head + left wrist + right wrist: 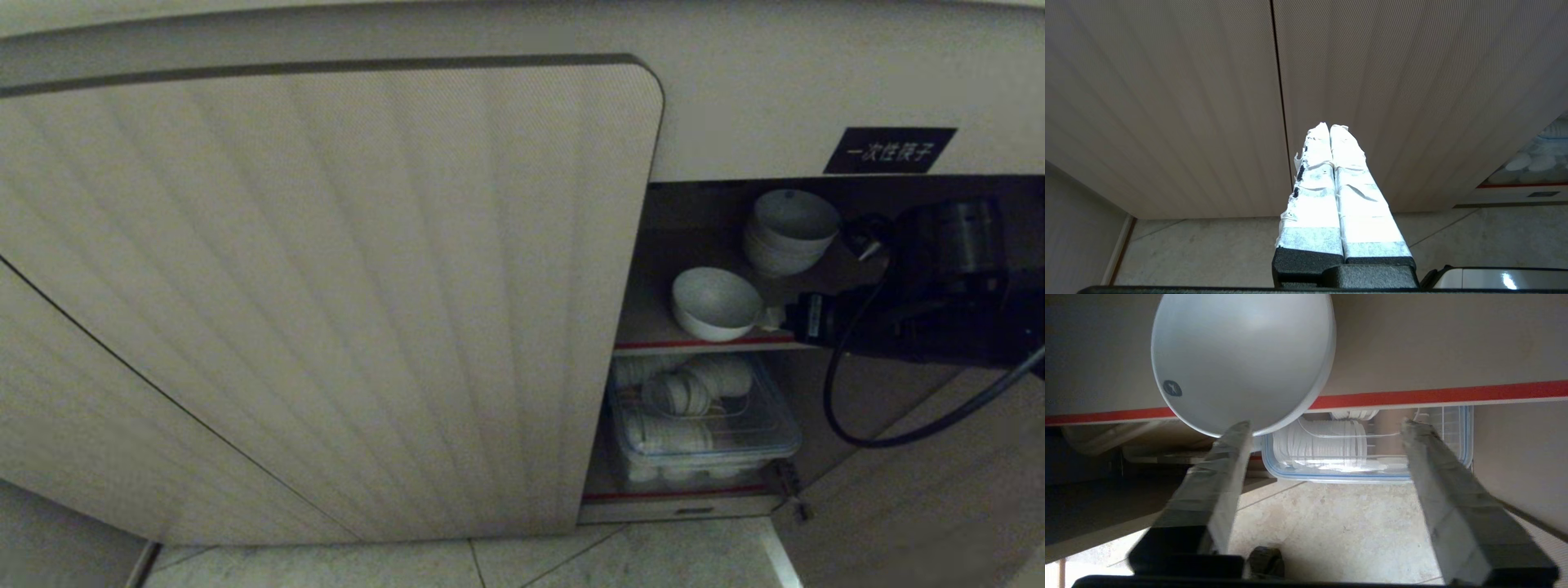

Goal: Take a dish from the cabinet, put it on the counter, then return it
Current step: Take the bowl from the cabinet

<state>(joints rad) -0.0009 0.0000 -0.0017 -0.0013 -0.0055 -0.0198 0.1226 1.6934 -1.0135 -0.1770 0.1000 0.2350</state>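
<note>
Head view: the cabinet (pixel 718 269) stands open beneath a black label (pixel 889 150) with white characters, its ribbed door (pixel 326 294) filling the left of the picture. The dish (pixel 716 303), a plain white bowl, sits tilted at the front of the red-edged upper shelf (pixel 702 343), close to its edge. A stack of white bowls (pixel 789 230) rests behind it, deeper on the same shelf. On the lower shelf a clear plastic box (pixel 702 425) holds more white crockery. The right arm reaches into the opening from the right at shelf height; the right gripper (pixel 780 314) lies just beside the dish, on its right. Contact cannot be confirmed from here.

Left wrist view: the left gripper (pixel 1329 130) hangs in front of the ribbed door panels above the tiled floor (pixel 1208 249). Its two taped fingers (pixel 1314 183) are pressed together, gripping nothing.

Right wrist view: the jaws stand wide apart and empty. The dish (pixel 1241 363) rests over the red shelf edge (pixel 1433 394), beyond the fingertips. One taped finger (pixel 1224 465) ends right at the rim of the dish; whether it touches cannot be told. The other finger (pixel 1437 473) is well apart from the dish. The clear plastic box (pixel 1363 457) shows between the two.
</note>
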